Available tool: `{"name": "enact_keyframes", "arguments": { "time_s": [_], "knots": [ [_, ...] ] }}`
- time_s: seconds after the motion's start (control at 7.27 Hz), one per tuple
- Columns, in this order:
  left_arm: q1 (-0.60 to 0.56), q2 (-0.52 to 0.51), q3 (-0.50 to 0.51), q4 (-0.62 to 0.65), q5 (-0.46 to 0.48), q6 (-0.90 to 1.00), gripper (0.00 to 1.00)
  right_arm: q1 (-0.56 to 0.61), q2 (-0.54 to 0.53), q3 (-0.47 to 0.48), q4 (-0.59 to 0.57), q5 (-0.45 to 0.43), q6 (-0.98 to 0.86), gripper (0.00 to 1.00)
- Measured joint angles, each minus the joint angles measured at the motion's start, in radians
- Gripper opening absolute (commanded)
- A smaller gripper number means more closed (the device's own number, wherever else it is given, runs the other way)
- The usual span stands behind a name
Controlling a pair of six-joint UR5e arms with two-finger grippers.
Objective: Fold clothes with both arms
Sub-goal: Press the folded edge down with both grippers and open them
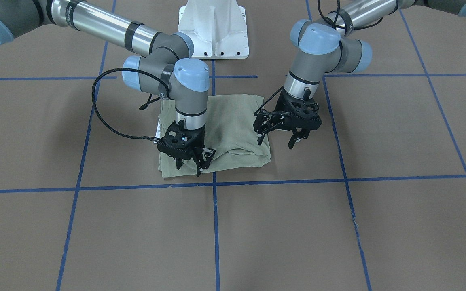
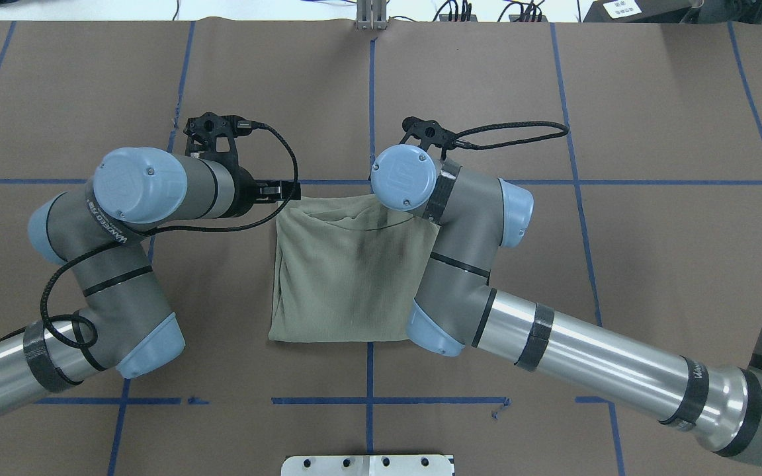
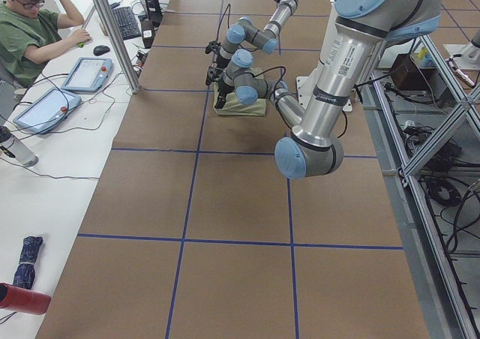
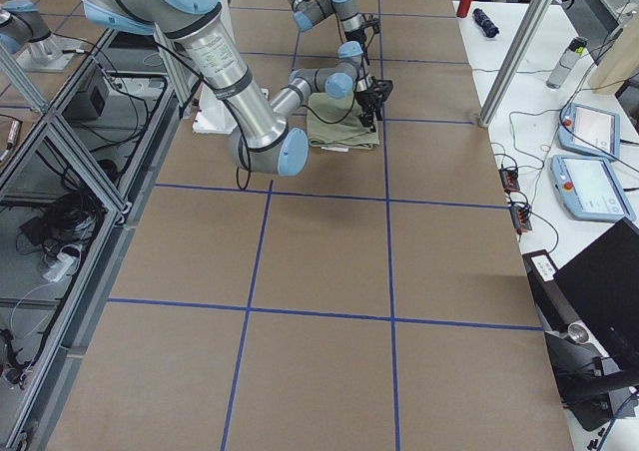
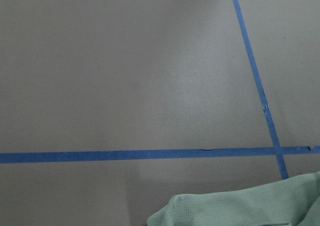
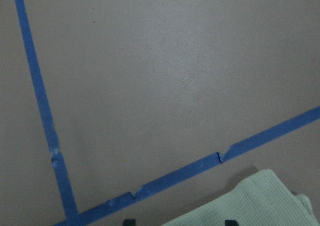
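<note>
Overhead opposite front view, shirt (image 2: 348, 277) shared

Crossing the brown tabletop (image 1: 34, 133) as blue tape lines (image 1: 281, 182). Standing at its robot-side edge as a white pedestal (image 1: 213, 28). Sitting past the operators' edge as a person (image 3: 26, 35) in green, resting a hand (image 3: 78, 37) near a mouse (image 3: 100, 50), beside a tablet pendant (image 3: 86, 73).

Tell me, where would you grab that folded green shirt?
Probably two corners of the sage-green folded knit shirt, on the edge away from the white base pedestal, pinched from above. It lies flat on the brown table, so only edges can be pinched.
</note>
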State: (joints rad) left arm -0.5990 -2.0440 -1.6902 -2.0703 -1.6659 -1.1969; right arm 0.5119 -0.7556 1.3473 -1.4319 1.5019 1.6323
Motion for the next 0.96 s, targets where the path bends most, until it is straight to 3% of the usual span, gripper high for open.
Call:
{"name": "enact_keyframes", "arguments": {
  "time_s": [0.28,0.96],
  "knots": [
    [0.001,0.010,0.002,-0.017,0.000,-0.002,1.00,-0.010,0.006,0.001,-0.027,0.001,0.027,0.00],
    [0.003,0.021,0.000,-0.026,0.001,-0.007,1.00,-0.021,0.014,0.006,-0.033,-0.003,0.067,0.00]
  ]
}}
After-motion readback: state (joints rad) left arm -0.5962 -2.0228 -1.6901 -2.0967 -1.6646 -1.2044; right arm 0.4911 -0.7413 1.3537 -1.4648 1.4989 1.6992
